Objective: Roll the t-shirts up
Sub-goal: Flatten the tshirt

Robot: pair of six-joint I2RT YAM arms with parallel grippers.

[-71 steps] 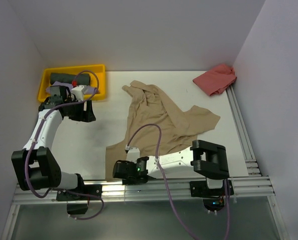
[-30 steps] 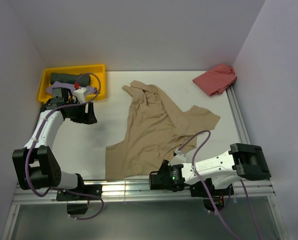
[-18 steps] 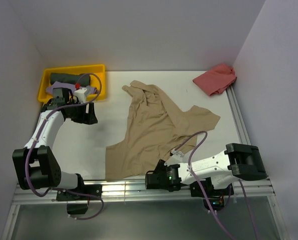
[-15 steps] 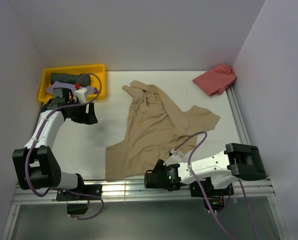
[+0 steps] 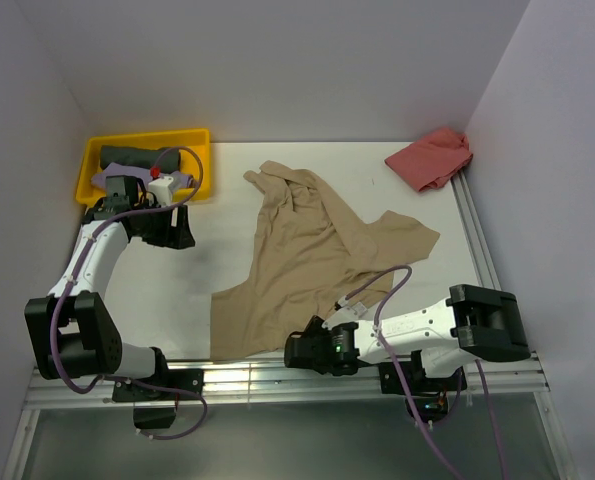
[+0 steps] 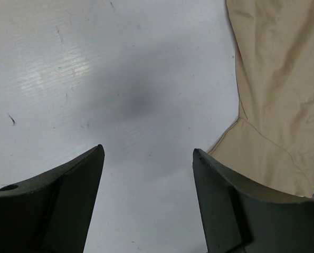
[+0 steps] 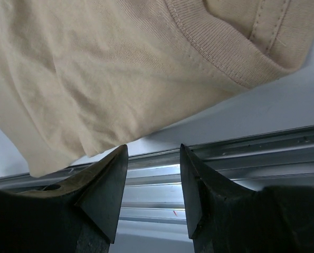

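Right gripper (image 5: pixel 295 352), spread and empty, sits at the table's (image 5: pixel 167 295) near edge by the tan t-shirt's (image 5: pixel 317 250) hem; left gripper (image 5: pixel 177 230), spread too, hovers beside the yellow tray (image 5: pixel 142 135).

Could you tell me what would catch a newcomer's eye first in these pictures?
The large tan t-shirt lies crumpled across the middle of the white table. The right gripper sits open at its near edge, by the metal rail. A yellow tray occupies the far left corner and a salmon-red t-shirt the far right.
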